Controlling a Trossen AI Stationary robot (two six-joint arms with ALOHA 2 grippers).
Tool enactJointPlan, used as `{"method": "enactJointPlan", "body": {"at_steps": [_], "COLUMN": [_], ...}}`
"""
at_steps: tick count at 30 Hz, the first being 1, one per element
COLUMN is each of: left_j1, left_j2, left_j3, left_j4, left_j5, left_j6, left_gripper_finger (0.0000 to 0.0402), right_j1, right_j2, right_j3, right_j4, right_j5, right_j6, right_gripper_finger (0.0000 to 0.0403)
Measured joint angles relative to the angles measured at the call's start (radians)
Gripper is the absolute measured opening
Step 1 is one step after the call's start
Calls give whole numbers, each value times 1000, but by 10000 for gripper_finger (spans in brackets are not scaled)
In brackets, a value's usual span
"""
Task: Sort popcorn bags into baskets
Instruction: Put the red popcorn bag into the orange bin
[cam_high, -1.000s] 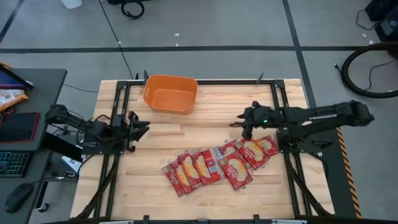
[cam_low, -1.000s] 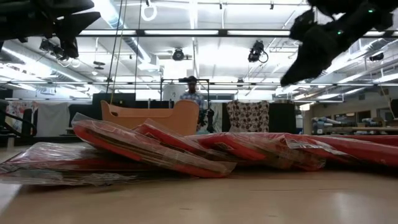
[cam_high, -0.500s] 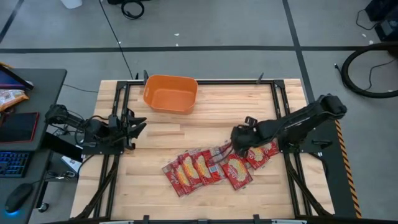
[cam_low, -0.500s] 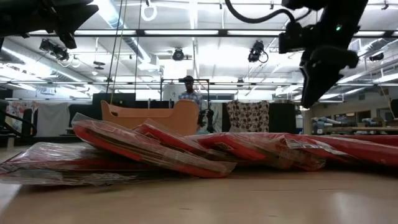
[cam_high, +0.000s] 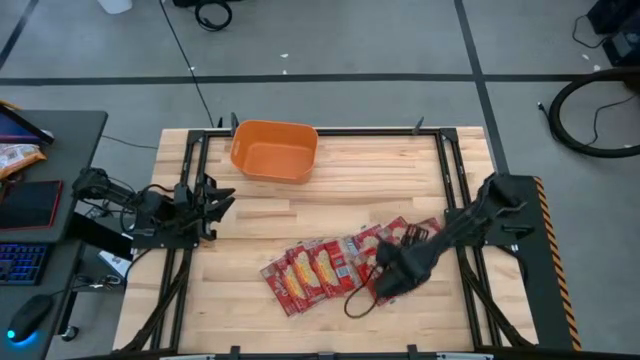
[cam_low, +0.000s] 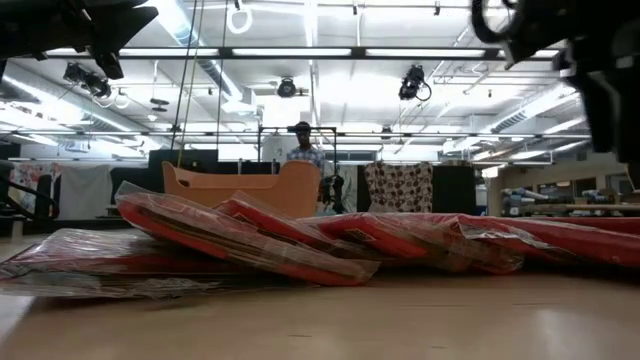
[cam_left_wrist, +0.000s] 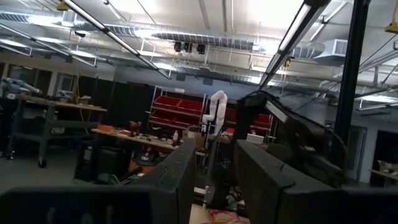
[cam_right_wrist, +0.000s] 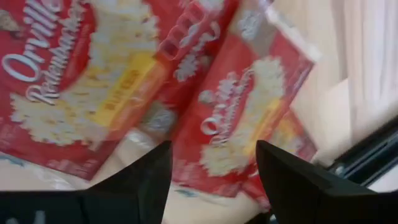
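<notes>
Right wrist view | right gripper (cam_right_wrist: 211, 180) jaws spread wide | popcorn bags (cam_right_wrist: 230, 134) lie between, untouched | left gripper (cam_high: 222, 198) idle

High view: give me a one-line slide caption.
Right gripper open, low over overlapping popcorn bags; left gripper waits at the table edge; orange basket empty.

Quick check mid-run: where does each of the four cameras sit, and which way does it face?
High view: overhead, straight down; both arms, orange plastic tub, right claw over the glossy red popcorn packets.
Low view: table height, facing the room; packets, tub behind.
Left wrist: on the left arm, facing the room past open dark fingers.
Right wrist: facing down, open fingers above packets.
Shared: the packets appear in the high, low and right wrist views.
</notes>
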Motion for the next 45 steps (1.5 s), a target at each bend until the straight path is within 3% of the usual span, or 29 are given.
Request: {"method": "enactJointPlan", "body": {"at_steps": [7, 13, 17, 33, 45], "left_j1": [0, 0, 0, 0, 0], "left_j2": [0, 0, 0, 0, 0], "left_j3": [0, 0, 0, 0, 0], "left_j4": [4, 4, 9, 22, 24], "left_j5": [0, 1, 0, 0, 0], "left_j6": [-30, -47, -18, 14, 16], "left_gripper_finger": [117, 117, 117, 117, 117], "right_j1": [179, 353, 410, 357, 329], "right_j2": [179, 198, 198, 199, 199], "right_j3": [95, 87, 50, -85, -197], "right_j4": [-70, -94, -86, 124, 118], "right_j5": [61, 183, 257, 239, 240], "right_j6": [63, 185, 203, 148, 209], "right_gripper_finger": [238, 238, 239, 239, 229]}}
